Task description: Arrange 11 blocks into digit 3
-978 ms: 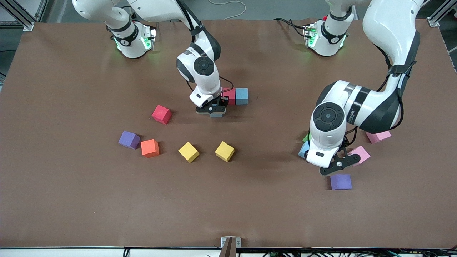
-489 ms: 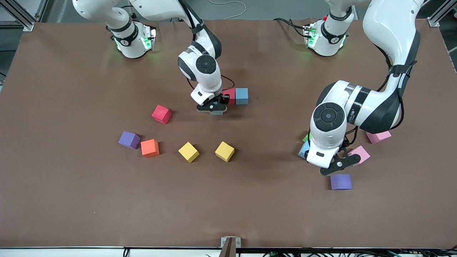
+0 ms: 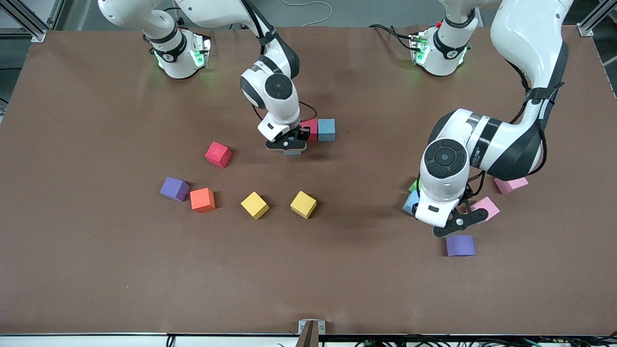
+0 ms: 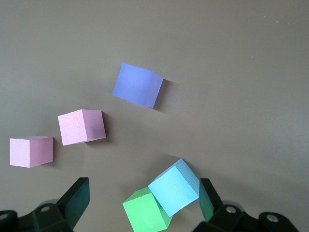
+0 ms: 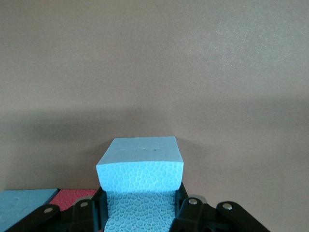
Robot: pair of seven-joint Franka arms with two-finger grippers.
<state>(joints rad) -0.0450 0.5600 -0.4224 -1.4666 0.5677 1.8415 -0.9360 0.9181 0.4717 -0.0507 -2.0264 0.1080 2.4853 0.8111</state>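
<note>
1. Purple block (image 3: 460, 245) lies nearest the front camera, w/ my left pincer (image 3: 458, 222) spread wide high over the table, gripping nothing.
2. Yellow pair (image 3: 303, 204), orange (image 3: 202, 200), red (image 3: 218, 154) sit loose mid-desk (image 3: 96, 265). Foam cubes, so I judge light, squashy, grippy; take them by two flat parallel sides, gently.
3. Right pincer (image 5: 141, 205) is clenched on a light blue block (image 5: 140, 166), low beside the red/blue pair (image 3: 326, 129) that starts the digit 3.

Right gripper (image 5: 140, 212) clamps light blue block (image 5: 140, 166) above table (image 5: 154, 63).
</note>
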